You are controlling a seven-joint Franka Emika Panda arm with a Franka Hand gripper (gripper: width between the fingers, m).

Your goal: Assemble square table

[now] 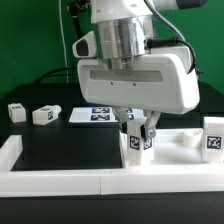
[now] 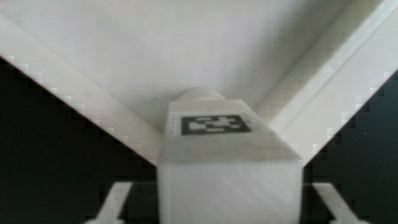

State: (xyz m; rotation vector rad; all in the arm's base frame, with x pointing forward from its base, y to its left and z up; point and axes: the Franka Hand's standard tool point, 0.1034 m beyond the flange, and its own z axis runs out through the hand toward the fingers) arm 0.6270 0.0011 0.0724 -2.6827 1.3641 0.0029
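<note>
In the wrist view a short white leg [image 2: 221, 150] with a black-and-white tag stands upright at the near corner of the white square table top [image 2: 196, 50]. My gripper [image 2: 222, 195] straddles this leg, with one finger [image 2: 116, 200] on each side. The dark pads of both fingers press against the leg. In the exterior view the gripper [image 1: 137, 138] hangs low over the same leg [image 1: 134, 147], next to the table top [image 1: 178, 140]. Two more tagged legs lie loose at the exterior view's left [image 1: 15, 111] [image 1: 43, 115] and one stands upright on the table top at its right [image 1: 213, 137].
White border rails run along the front [image 1: 110, 182] and the exterior view's left [image 1: 10, 150] of the black table. The marker board [image 1: 95, 115] lies flat behind the gripper. The arm's wide white wrist body hides the space above the table top.
</note>
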